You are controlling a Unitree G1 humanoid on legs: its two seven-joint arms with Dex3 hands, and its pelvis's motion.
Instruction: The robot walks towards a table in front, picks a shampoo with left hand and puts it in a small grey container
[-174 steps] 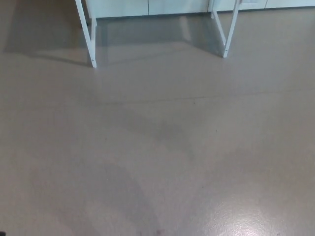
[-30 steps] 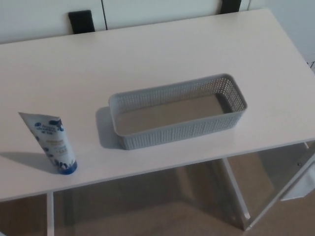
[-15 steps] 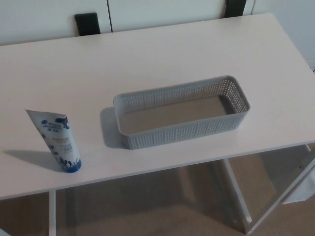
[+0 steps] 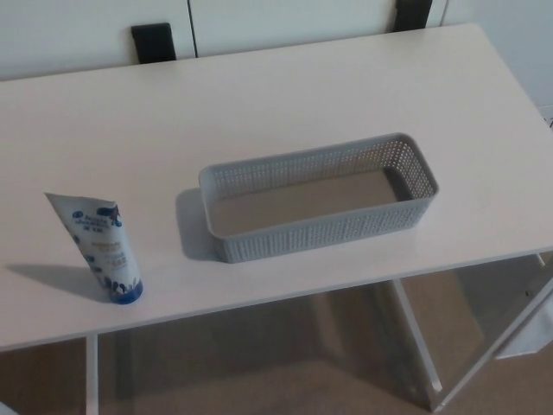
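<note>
A white shampoo tube (image 4: 99, 247) with blue print stands on its blue cap near the front left of the white table (image 4: 285, 104), leaning slightly. To its right, about the middle of the table, lies a long grey perforated container (image 4: 406, 164), with nothing in it. A gap of bare tabletop separates the two. Neither of my hands shows in the head view.
The table's front edge runs across the lower part of the picture, with white legs (image 4: 415, 346) and brown floor below it. Two black objects (image 4: 154, 40) sit against the white wall behind the table's far edge.
Since 5.8 s ago the view went from bare floor and distant table legs to the tabletop close up. In the last half second nothing has changed.
</note>
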